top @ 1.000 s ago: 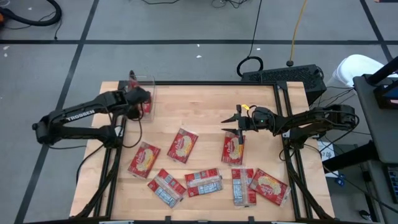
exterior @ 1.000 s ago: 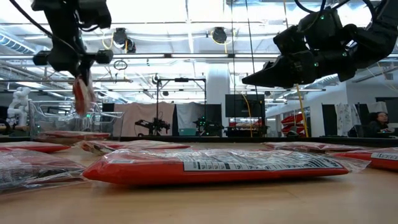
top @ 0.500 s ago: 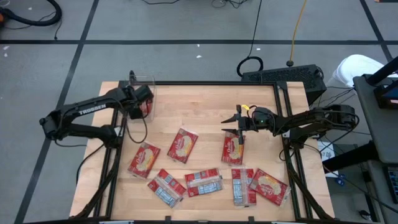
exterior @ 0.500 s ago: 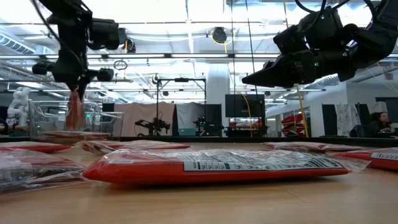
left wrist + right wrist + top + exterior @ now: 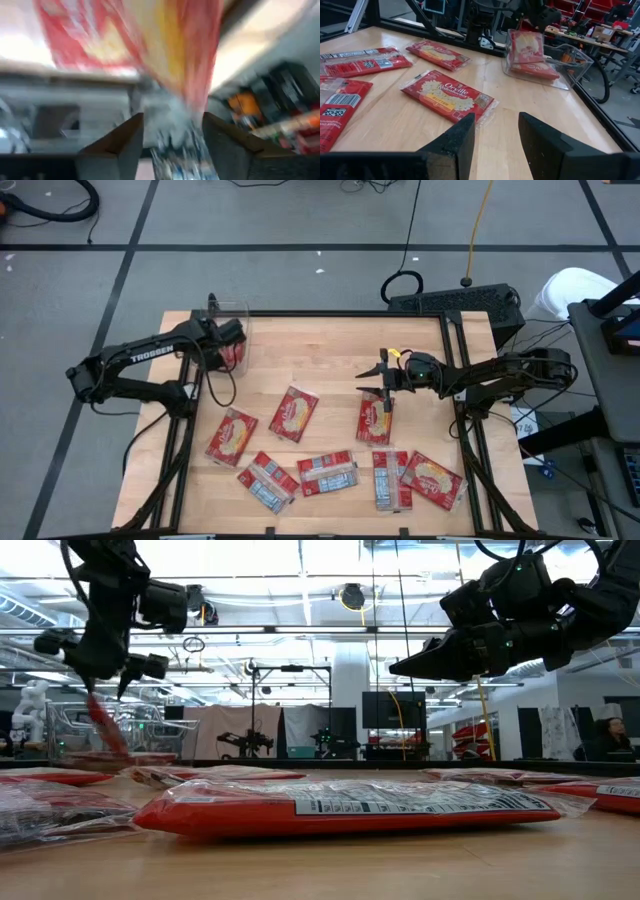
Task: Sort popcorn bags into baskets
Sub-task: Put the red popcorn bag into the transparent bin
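The left gripper (image 5: 232, 340) hangs over the clear basket (image 5: 572, 56), fingers spread, a popcorn bag (image 5: 525, 46) standing on end inside it, seemingly just released. The right gripper (image 5: 384, 378), parted and empty, hovers above a bag on the counter (image 5: 330, 370). These flat, crinkly packets look light and slippery; an edge pinch suits. One bag (image 5: 447, 95) reads "Orville Redenbacher's".

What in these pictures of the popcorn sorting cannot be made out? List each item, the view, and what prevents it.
- Left wrist view: the packet between the left gripper's open fingers is motion-blurred; its print is unreadable.
- High view: how many packets lie in the clear bin; the left arm covers it.
- Low view: the packets farther back; a red packet close to the camera blocks them.
- Right wrist view: the label text on a packet, cut off by the edge.
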Controlling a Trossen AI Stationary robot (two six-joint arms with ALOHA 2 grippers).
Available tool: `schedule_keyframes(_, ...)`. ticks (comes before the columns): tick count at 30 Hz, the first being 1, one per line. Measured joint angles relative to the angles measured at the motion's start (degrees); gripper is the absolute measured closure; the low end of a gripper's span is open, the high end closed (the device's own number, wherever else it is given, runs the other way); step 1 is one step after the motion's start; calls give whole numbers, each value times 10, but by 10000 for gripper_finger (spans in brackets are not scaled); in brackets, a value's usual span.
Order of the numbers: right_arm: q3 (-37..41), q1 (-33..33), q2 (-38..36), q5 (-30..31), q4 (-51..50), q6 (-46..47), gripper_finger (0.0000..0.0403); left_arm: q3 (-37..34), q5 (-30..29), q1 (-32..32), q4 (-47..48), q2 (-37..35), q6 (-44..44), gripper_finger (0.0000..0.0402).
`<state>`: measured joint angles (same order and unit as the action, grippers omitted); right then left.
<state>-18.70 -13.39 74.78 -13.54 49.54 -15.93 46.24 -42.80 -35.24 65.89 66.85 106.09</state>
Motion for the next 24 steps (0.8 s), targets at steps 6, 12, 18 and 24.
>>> schedule_keyframes(6, 0, 0, 0, 0, 0, -15, 257, 0, -121, 0, 7, -2, -63, 189)
schedule_keyframes(12, 0, 0, 0, 0, 0, -14, 257, 0, -91, 6, 7, -3, -190, 244)
schedule_keyframes(18, 0, 0, 0, 0, -1, -9, 257, 0, -10, 9, -25, -3, -426, 306)
schedule_keyframes(24, 0, 0, 0, 1, 20, 37, 257, 20, -13, 53, -79, -5, -711, 348)
